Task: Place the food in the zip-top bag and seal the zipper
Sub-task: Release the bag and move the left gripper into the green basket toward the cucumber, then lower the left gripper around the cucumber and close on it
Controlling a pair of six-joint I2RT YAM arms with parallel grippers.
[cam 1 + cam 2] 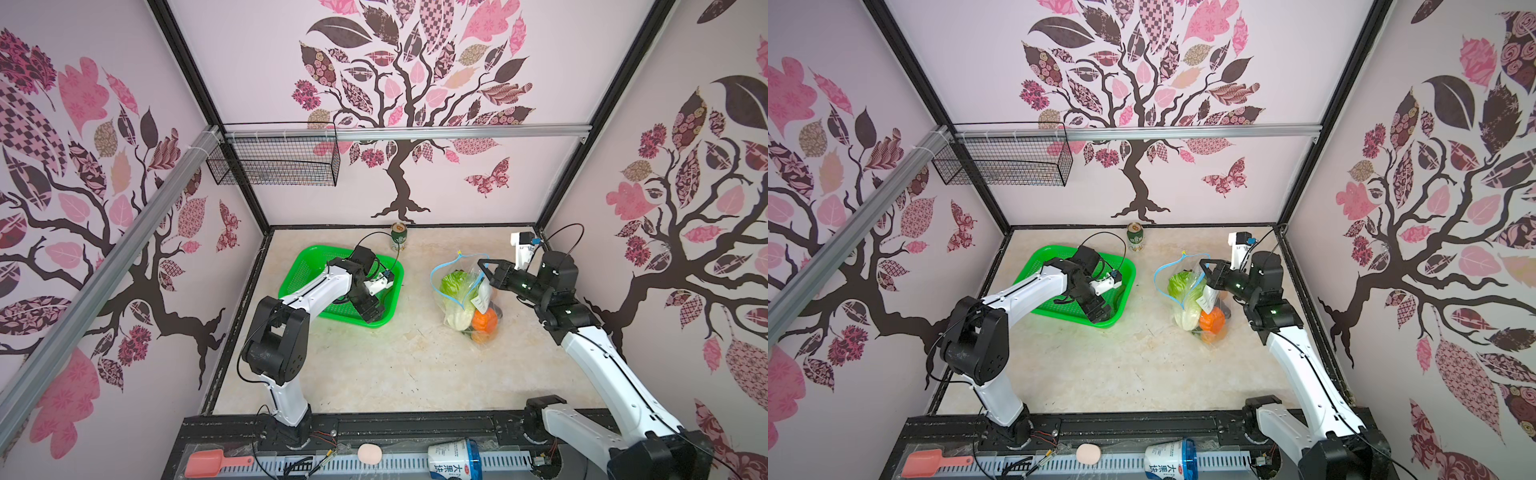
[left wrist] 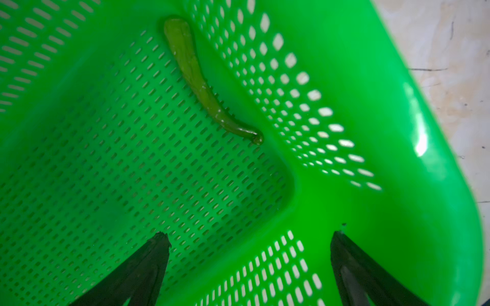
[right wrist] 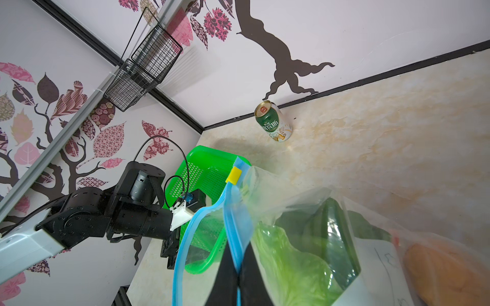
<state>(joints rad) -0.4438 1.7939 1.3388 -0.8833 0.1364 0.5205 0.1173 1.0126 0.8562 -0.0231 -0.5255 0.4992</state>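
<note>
two hands are at work in separate spots on the marbled tabletop [image 1: 374, 374]. the left hand [image 2: 249, 237] hangs over a corner of the green basket [image 2: 344, 132] with its fingers spread wide and nothing between them; a long green pepper [image 2: 193, 71] lies on the perforated floor along the foot of one wall, apart from both fingertips. the right hand [image 3: 238, 265] has its fingers pressed together, pinching the light-blue zipper [image 3: 233, 217] of the zip-top bag [image 3: 291, 201], partway along from the yellow slider tab [image 3: 233, 175]. in both top views the bag [image 1: 465, 286] [image 1: 1192, 291] stands on the tabletop right of the basket [image 1: 299, 274], well apart from it, with its mouth gaping in a blue loop. inside it sit a napa cabbage [image 1: 455, 291], leafy end up, and an orange piece [image 1: 484, 320] low beside it. a white card [image 3: 376, 265] in the bag bears a handwritten scrawl that cannot be read. a green drink can [image 3: 274, 122] stands by the back wall, printed with white chinese characters too small to make out and a red mark on its lid. at the front edge a white-and-blue tub [image 1: 453, 461] lies on its side, with blue characters beginning 大果.
</note>
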